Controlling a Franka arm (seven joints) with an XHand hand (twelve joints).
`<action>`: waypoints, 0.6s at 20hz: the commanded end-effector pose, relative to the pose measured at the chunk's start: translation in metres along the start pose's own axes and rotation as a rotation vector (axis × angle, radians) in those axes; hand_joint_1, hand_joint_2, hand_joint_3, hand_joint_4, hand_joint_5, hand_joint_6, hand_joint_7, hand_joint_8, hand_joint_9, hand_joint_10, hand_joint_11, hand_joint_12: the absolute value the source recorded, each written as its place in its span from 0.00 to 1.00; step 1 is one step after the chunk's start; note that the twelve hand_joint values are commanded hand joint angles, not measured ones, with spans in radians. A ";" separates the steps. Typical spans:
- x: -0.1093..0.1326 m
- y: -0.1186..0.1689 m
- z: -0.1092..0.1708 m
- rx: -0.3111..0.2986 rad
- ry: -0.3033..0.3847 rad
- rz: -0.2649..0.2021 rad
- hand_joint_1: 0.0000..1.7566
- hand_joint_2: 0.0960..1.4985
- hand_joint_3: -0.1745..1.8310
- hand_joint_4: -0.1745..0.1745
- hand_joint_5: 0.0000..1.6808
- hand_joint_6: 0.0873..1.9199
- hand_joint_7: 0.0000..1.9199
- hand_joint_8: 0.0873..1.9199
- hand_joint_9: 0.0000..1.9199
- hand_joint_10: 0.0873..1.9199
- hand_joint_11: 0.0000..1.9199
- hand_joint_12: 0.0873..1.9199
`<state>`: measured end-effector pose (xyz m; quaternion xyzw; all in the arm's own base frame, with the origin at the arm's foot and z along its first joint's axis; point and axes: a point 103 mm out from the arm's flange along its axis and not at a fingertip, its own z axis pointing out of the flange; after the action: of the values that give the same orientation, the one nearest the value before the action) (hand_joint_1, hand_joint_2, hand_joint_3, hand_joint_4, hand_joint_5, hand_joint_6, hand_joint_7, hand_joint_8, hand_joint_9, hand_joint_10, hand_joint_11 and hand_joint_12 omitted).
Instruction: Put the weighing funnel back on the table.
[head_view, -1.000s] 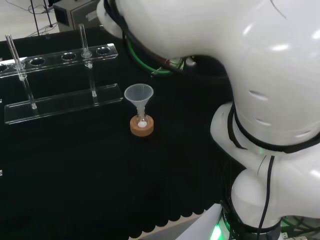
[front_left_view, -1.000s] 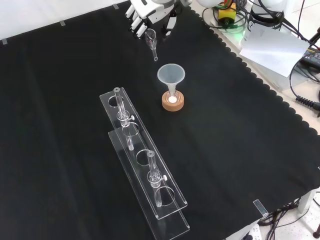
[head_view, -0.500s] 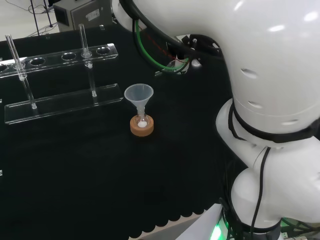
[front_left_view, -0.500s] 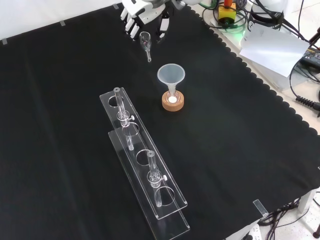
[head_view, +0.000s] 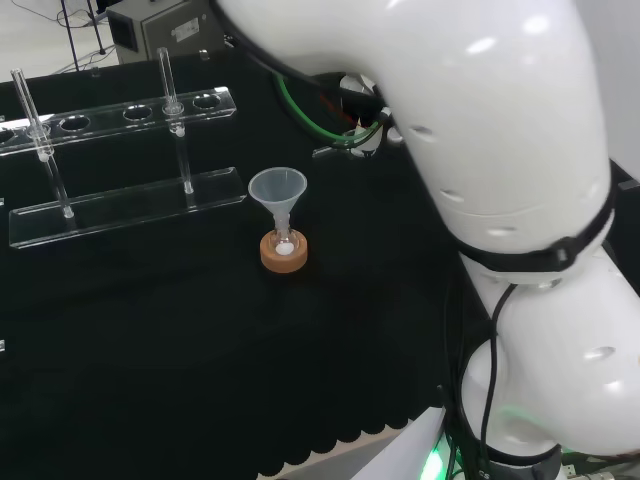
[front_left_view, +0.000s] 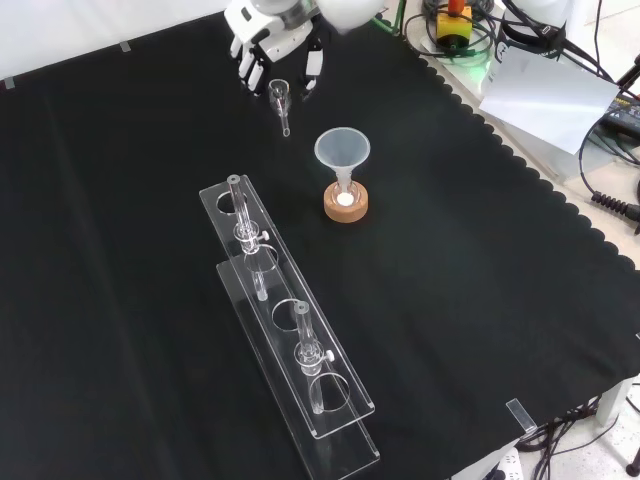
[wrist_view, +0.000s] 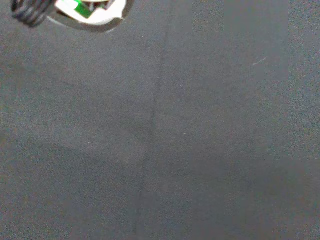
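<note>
Looking down through my front view, I see the hand (front_left_view: 272, 38) at the 12 o'clock edge of the tabletop (front_left_view: 480, 300). It is grasping the weighing funnel (front_left_view: 279, 97), with fingers (front_left_view: 256, 72) on one side of the cup and the thumb on the other. The stem slants down toward 5 o'clock, and I cannot tell whether its tip touches the cloth. The weighing funnel is near the funnel (front_left_view: 342, 152), at about 11 o'clock from it. The funnel stands on its cork ring (front_left_view: 346, 206), with the clear tube rack (front_left_view: 300, 370) at its 7 o'clock.
</note>
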<state>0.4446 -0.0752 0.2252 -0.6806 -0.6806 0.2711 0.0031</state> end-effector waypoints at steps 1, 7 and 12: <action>0.009 0.044 0.022 -0.005 0.060 -0.053 0.60 0.43 0.47 1.00 0.63 0.55 0.38 0.29 0.58 0.16 0.41 0.54; 0.009 0.055 0.035 0.019 0.073 -0.055 0.60 0.43 0.47 1.00 0.63 0.55 0.38 0.29 0.58 0.16 0.41 0.54; 0.007 0.062 0.051 0.035 0.085 -0.060 0.60 0.44 0.47 1.00 0.63 0.55 0.38 0.29 0.58 0.16 0.41 0.54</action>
<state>0.4773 -0.0885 0.1695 -0.6739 -0.6910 0.2580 0.0436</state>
